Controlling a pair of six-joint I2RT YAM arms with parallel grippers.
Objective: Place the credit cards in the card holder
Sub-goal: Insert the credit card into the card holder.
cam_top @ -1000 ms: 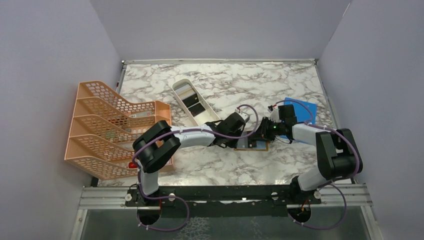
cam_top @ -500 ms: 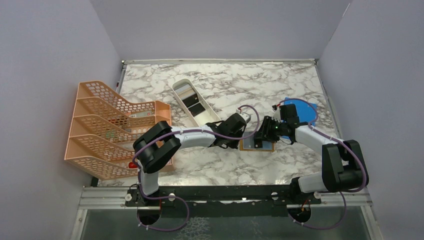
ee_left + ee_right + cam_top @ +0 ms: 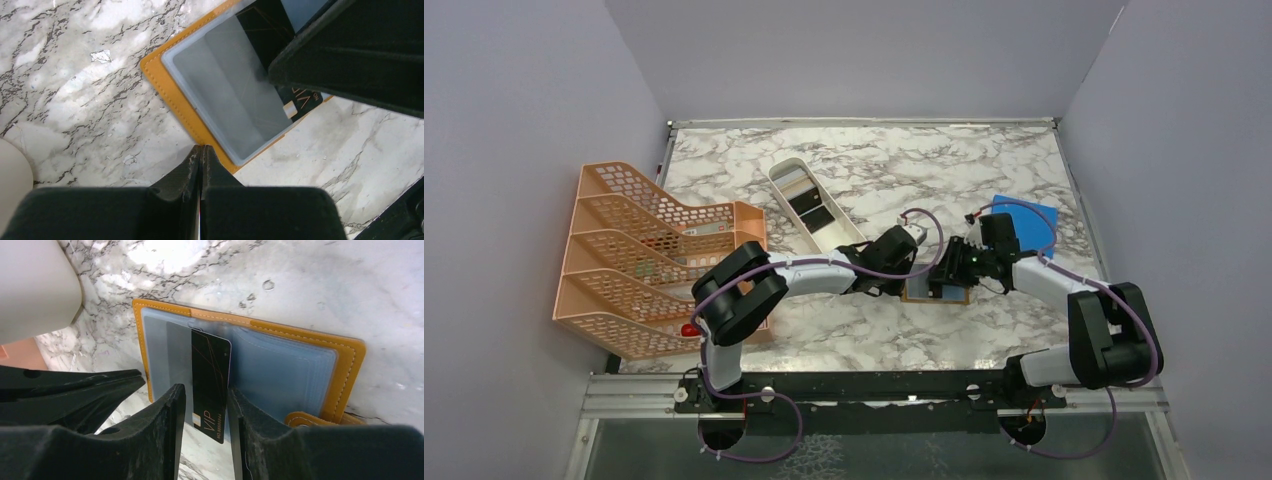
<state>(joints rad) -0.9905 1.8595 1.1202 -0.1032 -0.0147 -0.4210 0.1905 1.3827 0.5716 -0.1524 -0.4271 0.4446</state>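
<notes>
The holder (image 3: pixel 345 370) lies open and flat at the middle of the table (image 3: pixel 874 160), pockets up. One black card (image 3: pixel 210 365) sits partly in a clear pocket, one end about level with the holder's edge.

The right gripper (image 3: pixel 205 389) reaches in low from the right, fingers parted astride the card. It is not gripping the card. The left gripper (image 3: pixel 201 148), clenched on nothing, sets its tips at the holder's left border.

The tray (image 3: pixel 779 175) lies near, behind and to the left. The blue sheet (image 3: pixel 1029 212) lies behind and to the right. Marble shows in front.

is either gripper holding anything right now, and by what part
Nothing. The right gripper straddles the black card, a gap showing on one side; the left gripper is shut empty beside the card holder.
</notes>
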